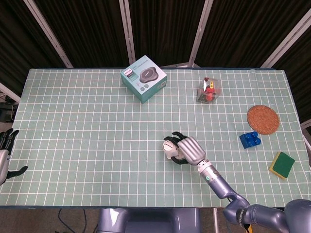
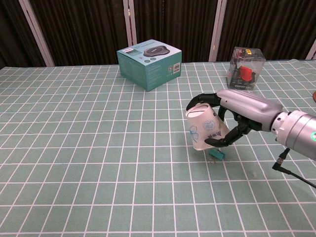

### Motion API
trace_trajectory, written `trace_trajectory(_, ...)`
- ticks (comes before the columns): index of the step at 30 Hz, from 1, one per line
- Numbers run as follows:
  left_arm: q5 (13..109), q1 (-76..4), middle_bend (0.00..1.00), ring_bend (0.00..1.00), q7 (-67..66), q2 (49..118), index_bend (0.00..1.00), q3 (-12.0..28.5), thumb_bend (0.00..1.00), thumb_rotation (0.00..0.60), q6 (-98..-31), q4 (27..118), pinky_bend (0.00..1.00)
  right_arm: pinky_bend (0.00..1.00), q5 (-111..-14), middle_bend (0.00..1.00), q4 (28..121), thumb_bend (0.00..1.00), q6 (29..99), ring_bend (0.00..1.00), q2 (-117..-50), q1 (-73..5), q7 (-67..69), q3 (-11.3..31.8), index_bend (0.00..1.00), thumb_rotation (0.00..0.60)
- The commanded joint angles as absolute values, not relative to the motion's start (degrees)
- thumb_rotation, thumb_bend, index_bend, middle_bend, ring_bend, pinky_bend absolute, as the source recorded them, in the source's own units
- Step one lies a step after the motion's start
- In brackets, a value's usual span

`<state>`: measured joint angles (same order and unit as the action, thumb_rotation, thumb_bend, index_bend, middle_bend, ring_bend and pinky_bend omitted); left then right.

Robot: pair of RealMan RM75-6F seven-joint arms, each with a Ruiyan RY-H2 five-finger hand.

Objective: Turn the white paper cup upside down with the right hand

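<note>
My right hand (image 2: 239, 111) (image 1: 187, 149) grips a white paper cup (image 2: 206, 127) (image 1: 170, 147) with a blue print near the middle of the table. The cup stands almost inverted, its closed base up and its wide rim down close to the cloth; whether the rim touches the cloth I cannot tell. Fingers wrap over the top and far side, the thumb under the near side. My left hand (image 1: 6, 154) rests at the far left edge, fingers apart, holding nothing.
A small teal clip (image 2: 216, 154) lies just right of the cup's rim. At the back stand a teal box (image 1: 143, 78) and a clear box with red contents (image 1: 209, 90). A cork coaster (image 1: 263, 119), blue bricks (image 1: 250, 140) and a sponge (image 1: 282, 164) lie at the right.
</note>
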<state>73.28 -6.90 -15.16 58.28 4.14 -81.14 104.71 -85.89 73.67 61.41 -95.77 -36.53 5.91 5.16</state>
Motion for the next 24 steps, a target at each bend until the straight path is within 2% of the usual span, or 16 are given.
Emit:
trace_trajectory(1,73.31,-6.88,0.00,0.00,-15.18,58.28,0.00,4.16,0.00,0.600,-81.25,104.74,0.00,0.42,-86.04,0.37,73.36,0.22,61.25,0.14,-95.62,-36.38,6.73,4.75,0.25,0.600)
trace_trajectory(10,73.21,-6.91,0.00,0.00,-15.39,58.37,0.00,4.13,0.00,0.600,-81.21,104.75,0.00,0.38,-86.26,0.34,73.71,0.21,60.08,0.10,-95.01,-36.36,7.08,3.68,0.25,0.600)
trace_trajectory(13,73.20,-6.92,0.00,0.00,-15.44,58.40,0.00,4.11,0.00,0.600,-81.18,104.73,0.00,0.34,-86.34,0.30,73.84,0.20,59.79,0.07,-94.99,-36.46,6.88,3.52,0.23,0.600)
trace_trajectory(18,73.16,-6.90,0.00,0.00,-15.42,58.43,0.00,4.14,0.00,0.600,-81.26,104.68,0.00,0.27,-86.51,0.21,73.80,0.19,59.19,0.00,-94.37,-36.52,7.49,3.08,0.15,0.600)
trace_trajectory(24,73.01,-7.00,0.00,0.00,-15.50,58.48,0.00,4.14,0.00,0.600,-81.05,104.60,0.00,0.20,-86.92,0.17,74.12,0.19,58.71,0.00,-92.37,-36.12,8.54,2.02,0.13,0.600)
